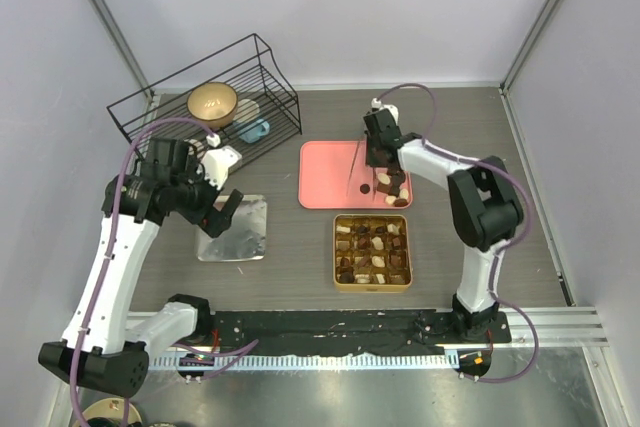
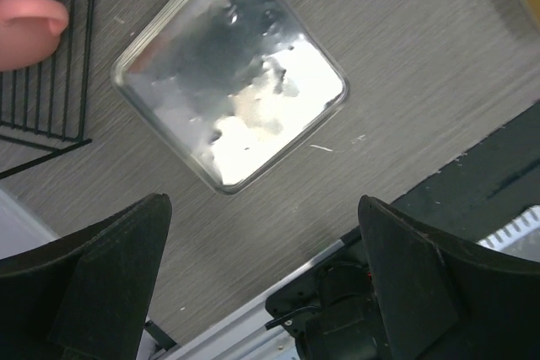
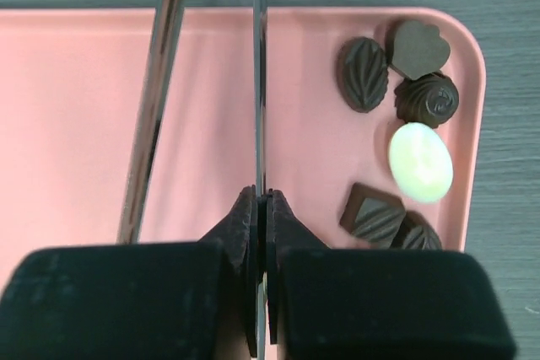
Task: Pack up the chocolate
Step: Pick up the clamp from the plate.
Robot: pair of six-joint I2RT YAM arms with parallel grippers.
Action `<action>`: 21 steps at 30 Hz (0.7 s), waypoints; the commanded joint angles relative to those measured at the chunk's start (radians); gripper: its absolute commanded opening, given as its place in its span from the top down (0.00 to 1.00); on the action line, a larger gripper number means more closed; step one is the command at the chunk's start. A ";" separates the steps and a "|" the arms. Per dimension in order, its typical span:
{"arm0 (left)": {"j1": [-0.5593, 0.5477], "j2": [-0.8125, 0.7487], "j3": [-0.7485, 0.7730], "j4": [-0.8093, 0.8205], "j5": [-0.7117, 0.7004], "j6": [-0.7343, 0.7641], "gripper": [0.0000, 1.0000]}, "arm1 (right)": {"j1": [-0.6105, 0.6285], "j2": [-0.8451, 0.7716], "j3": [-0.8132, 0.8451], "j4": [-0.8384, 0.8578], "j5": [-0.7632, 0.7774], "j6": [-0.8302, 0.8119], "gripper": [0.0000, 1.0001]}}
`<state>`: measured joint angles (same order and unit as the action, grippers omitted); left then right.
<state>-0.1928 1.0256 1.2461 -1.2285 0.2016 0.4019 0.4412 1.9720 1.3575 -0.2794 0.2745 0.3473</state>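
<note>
Right gripper [image 3: 261,208] pads are pressed together on one blade of the metal tongs [image 3: 260,82]. The other blade stands off to the side, so the tongs look spread and I see a round dark chocolate between them (tips are cut off in the wrist view). Left gripper [image 2: 261,250] hangs wide open and empty above the silver lid [image 2: 228,73], out of the action.

Where the chocolate [image 3: 420,162] is: six or so loose pieces are bunched at the right end of the pink tray [image 3: 84,124]. Many more already sit in cells of the gold tin [image 1: 337,252], just in front of the tray.

My read of the step: lining up the next pick, tongs over a lone dark chocolate to the left of the cluster. Next I'd squeeze the piece between the blades.

Orientation: the leaf-shaped piece [image 3: 363,73] and the cream oval both have their long axis running roughly along the blades. The flat square piece [image 3: 373,215] sits nearly edge-on, slightly tilted. I'd pinch the oval across its short width.
</note>
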 commanded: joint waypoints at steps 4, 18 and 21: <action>0.006 0.030 0.191 -0.164 0.430 0.072 0.00 | 0.102 -0.522 -0.269 0.493 -0.161 0.058 0.99; -0.157 0.216 0.337 -0.431 0.863 0.314 0.00 | 0.465 -0.783 -0.699 1.310 -0.167 0.073 0.99; -0.247 0.197 0.348 -0.430 0.890 0.315 0.00 | 0.472 -0.760 -0.692 1.390 -0.178 0.119 0.99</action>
<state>-0.3534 1.2747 1.5677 -1.3380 0.9817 0.6678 0.8986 1.2053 0.6411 0.8463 0.0975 0.4103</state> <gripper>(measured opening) 0.995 0.036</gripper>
